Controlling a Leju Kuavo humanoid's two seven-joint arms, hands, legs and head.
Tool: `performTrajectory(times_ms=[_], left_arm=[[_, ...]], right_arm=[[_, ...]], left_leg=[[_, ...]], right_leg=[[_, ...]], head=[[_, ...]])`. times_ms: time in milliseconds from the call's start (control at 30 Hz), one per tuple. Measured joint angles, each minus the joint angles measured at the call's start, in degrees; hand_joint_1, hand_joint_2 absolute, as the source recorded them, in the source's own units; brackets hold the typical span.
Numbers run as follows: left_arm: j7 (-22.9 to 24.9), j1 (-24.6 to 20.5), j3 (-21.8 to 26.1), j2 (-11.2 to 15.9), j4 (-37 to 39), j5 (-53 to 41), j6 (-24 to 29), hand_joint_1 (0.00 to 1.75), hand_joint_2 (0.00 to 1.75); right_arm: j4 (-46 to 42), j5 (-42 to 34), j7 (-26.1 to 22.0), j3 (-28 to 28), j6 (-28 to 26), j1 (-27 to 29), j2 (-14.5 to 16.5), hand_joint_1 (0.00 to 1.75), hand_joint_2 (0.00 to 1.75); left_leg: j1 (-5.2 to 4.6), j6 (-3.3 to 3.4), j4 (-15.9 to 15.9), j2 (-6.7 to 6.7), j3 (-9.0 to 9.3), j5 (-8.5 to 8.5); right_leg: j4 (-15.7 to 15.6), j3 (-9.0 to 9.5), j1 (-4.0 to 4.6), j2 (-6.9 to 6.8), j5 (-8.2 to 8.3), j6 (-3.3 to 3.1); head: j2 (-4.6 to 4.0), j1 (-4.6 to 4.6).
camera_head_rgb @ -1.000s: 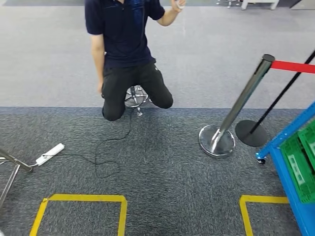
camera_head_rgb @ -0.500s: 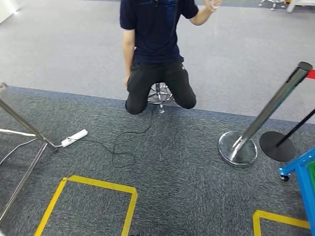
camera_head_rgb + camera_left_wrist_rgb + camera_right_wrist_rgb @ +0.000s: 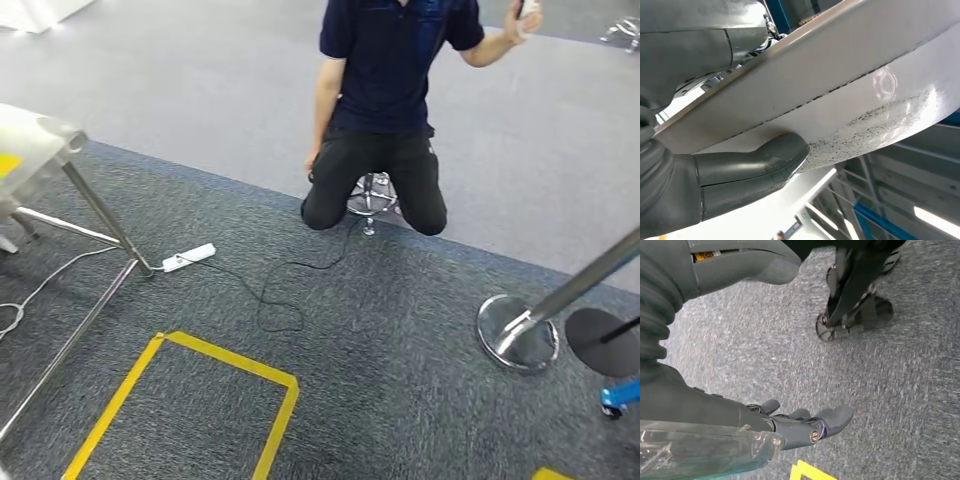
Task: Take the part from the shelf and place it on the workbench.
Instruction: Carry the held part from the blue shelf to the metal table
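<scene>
In the left wrist view my left hand grips the part, a wide, flat, pale grey sheet with dark speckles near one edge. The thick thumb presses on one face and the other fingers lie across the opposite face. My right hand hangs over the grey carpet with its fingers stretched out and nothing in them. The workbench, pale-topped on slanted metal legs, stands at the far left of the head view.
A person in dark clothes sits low on a stool ahead, one hand raised. A white power strip and black cable lie on the carpet. Yellow floor tape marks a square. A stanchion base stands right, beside a blue caster.
The camera has swung left: the blue shelf has slid out at the right, and the workbench has come in at the left. The person still sits with one hand raised.
</scene>
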Motion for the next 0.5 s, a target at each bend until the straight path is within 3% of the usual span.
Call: performTrajectory(times_ms=[33, 67, 167, 200, 233, 300, 333, 400, 467, 500], left_arm=[[0.0, 0.0, 0.0, 0.0, 0.0, 0.0, 0.0, 1.75, 1.75], [0.0, 0.0, 0.0, 0.0, 0.0, 0.0, 0.0, 1.75, 1.75], [0.0, -0.1, 0.0, 0.0, 0.0, -0.1, 0.0, 1.75, 1.75], [0.0, -0.1, -0.1, 0.0, 0.0, -0.2, 0.0, 1.75, 1.75], [0.0, 0.0, -0.1, 0.0, 0.0, -0.3, 0.0, 1.75, 1.75], [0.0, 0.1, -0.2, 0.0, 0.0, -0.4, 0.0, 1.75, 1.75], [0.0, 0.0, -0.2, 0.0, 0.0, -0.4, 0.0, 1.75, 1.75], [0.0, -0.1, -0.4, 0.1, 0.0, -0.5, 0.0, 1.75, 1.75], [0.0, -0.1, -0.5, 0.1, 0.1, -0.5, 0.0, 1.75, 1.75], [0.0, -0.1, -0.6, 0.1, 0.1, -0.5, 0.0, 1.75, 1.75]], right_arm=[[0.0, 0.0, 0.0, 0.0, 0.0, 0.0, 0.0, 0.00, 1.75], [0.0, 0.0, 0.0, 0.0, 0.0, 0.0, 0.0, 0.00, 1.75], [0.0, 0.0, 0.1, 0.0, -0.1, -0.1, 0.0, 0.00, 1.75], [0.0, 0.0, 0.1, 0.0, 0.0, -0.1, 0.0, 0.00, 1.75], [0.0, 0.0, 0.1, 0.0, 0.0, -0.1, 0.0, 0.00, 1.75], [0.0, -0.1, 0.1, 0.0, -0.1, -0.2, 0.1, 0.00, 1.75], [0.0, -0.1, 0.1, 0.0, -0.1, -0.2, 0.1, 0.00, 1.75], [0.0, -0.1, 0.1, 0.0, -0.1, -0.1, 0.1, 0.00, 1.75], [0.0, -0.1, 0.1, 0.0, -0.1, 0.0, 0.1, 0.00, 1.75], [0.0, -0.1, 0.1, 0.0, -0.1, 0.0, 0.1, 0.00, 1.75]], left_leg=[[0.00, -0.01, 0.0, -0.22, 0.01, 0.01], [0.07, -0.07, 0.0, -0.89, 0.05, 0.03], [0.24, -1.34, 0.3, -4.58, -0.44, 0.39], [0.32, -1.90, 0.3, -5.54, -0.75, 0.64], [0.45, -2.25, 0.2, -6.14, -0.95, 0.89], [0.41, -2.74, 1.4, -4.74, -1.70, 0.01], [0.32, -2.87, 3.6, -3.23, -2.71, -1.46], [0.18, -3.05, 11.0, -0.36, -6.09, -5.61], [0.18, -3.04, 16.7, 0.33, -8.55, -7.66], [0.16, -2.94, 16.8, 0.42, -8.32, -7.08]], right_leg=[[0.1, -0.14, -0.01, 0.00, 0.21, 0.00], [-1.7, 0.52, -0.09, 0.10, 1.74, -0.01], [-14.7, 6.08, -0.92, 3.79, 8.16, -0.16], [-17.1, 7.18, -1.04, 4.61, 8.88, -0.37], [-17.0, 7.18, -0.98, 3.97, 9.02, -0.75], [-17.2, 7.14, -0.96, 2.66, 9.36, -1.57], [-17.3, 7.09, -0.95, 1.96, 9.52, -1.91], [-17.4, 6.89, -0.69, 0.46, 9.62, -2.32], [-17.4, 6.67, -0.43, -1.20, 9.61, -2.46], [-17.4, 6.63, -0.35, -1.98, 9.61, -2.47]], head=[[-0.01, 0.01], [-0.01, 0.01], [-0.01, 0.00], [-0.01, 0.01], [-0.01, -0.01], [0.00, -0.16], [0.00, -0.34], [-0.01, -0.63], [-0.01, -0.66], [-0.01, -0.66]])
